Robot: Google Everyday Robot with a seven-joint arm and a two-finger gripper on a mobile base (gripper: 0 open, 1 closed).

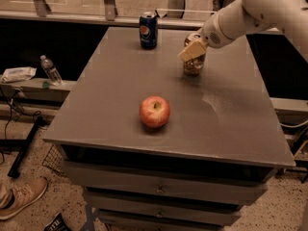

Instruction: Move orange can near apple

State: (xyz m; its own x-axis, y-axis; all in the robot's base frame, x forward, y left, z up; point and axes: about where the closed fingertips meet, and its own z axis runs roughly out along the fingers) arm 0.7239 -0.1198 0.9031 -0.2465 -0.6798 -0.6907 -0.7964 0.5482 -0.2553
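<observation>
The orange can (193,67) stands at the back right of the grey table (110,109), its top half hidden behind my gripper. My gripper (193,55) comes down from the upper right on a white arm and is closing on the can's upper part, with a tan finger (191,51) across its front. The can's base looks to be at or just above the tabletop. The red apple (154,111) lies near the front middle of the table, well apart from the can, to its front left.
A dark blue Pepsi can (148,30) stands at the table's back edge, left of the gripper. The table has drawers (159,189) below. At left are a plastic bottle (50,70) on a ledge and, lower down, cables and a shoe (21,201).
</observation>
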